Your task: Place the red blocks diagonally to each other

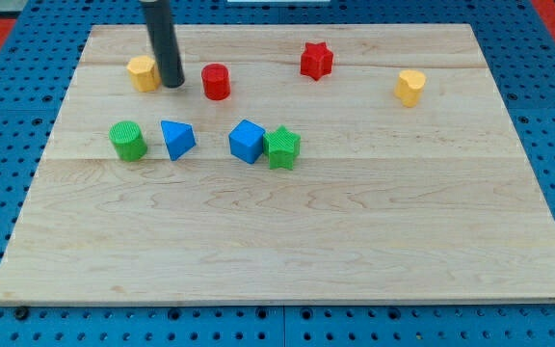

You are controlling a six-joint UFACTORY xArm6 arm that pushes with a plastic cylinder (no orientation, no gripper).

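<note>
No jaws on this rig, just our rod; my tip (pixel 172 84) sits btwn yellow block (pixel 143 73) and red cylinder (pixel 216 81), near both. Red star (pixel 316 60) lies toward view's right, slightly higher on the surface (pixel 287 241). We judge best: push cylinder squarely through centre, slow, avoiding blue blocks.

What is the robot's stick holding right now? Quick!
My tip: it holds nothing, since it is a plain rod with no jaws. It sits between the yellow block and the red cylinder.
</note>
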